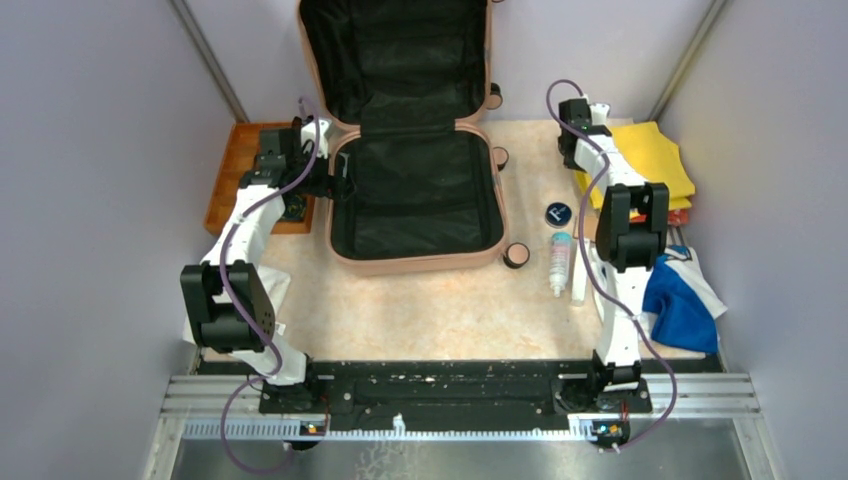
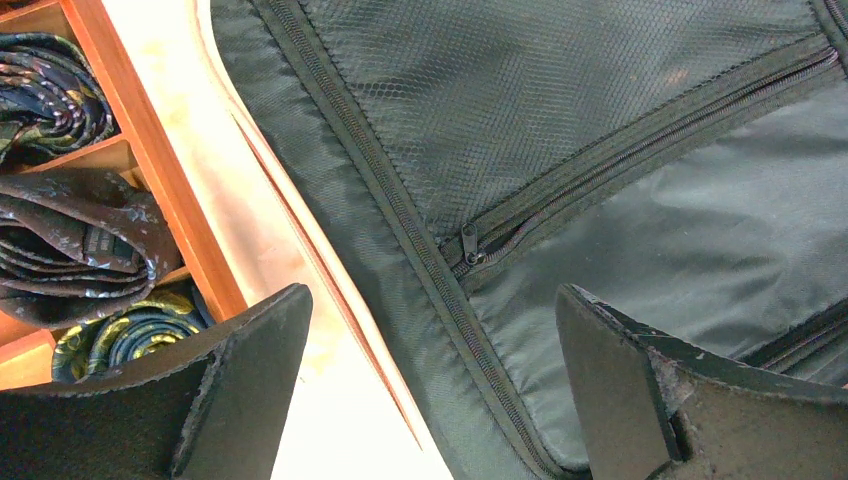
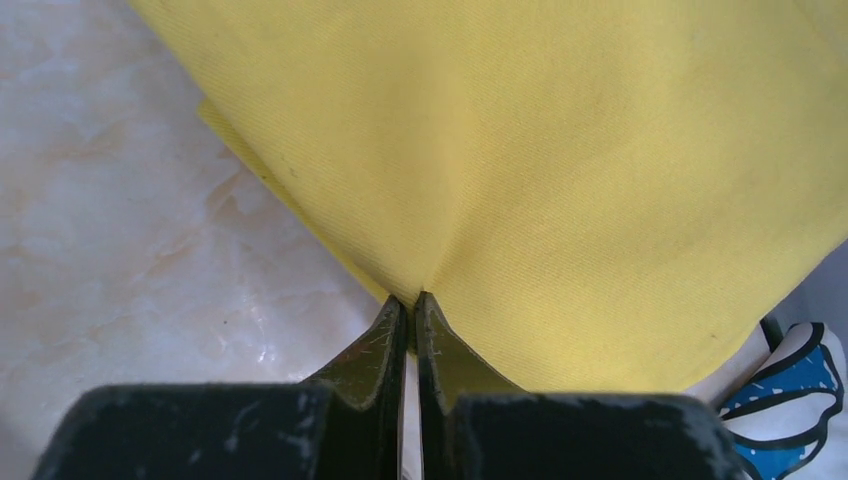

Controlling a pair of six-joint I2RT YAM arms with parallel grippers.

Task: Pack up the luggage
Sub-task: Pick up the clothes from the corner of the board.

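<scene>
On the table toward the back wall, the luggage (image 1: 415,190) is lying open: base flat, lid leaning upright, black lining showing in both halves.

Left gripper (image 2: 432,310) is hanging spread wide over the base's left rim and gripping nothing. One finger is sitting on the tray side, the other over the lining.

Right gripper (image 3: 412,302) is pinching the edge of the yellow cloth (image 3: 560,150), with the jaws closed tight and fabric puckering at the tips.

Writing: the dark round tin (image 1: 557,213) is showing a white mark and the bottle (image 1: 560,262) a label. Both are too small to read.

View differences:
- Left wrist alone is showing rolled patterned ties (image 2: 70,240) sitting in the orange tray (image 2: 150,160), plus a zipper pull (image 2: 470,245) on the lining.
- Right wrist alone is showing the pinch; overhead, the wrist is hiding it.
- Overhead alone is catching a small round pot (image 1: 516,256) just beside the luggage's front right corner.
</scene>
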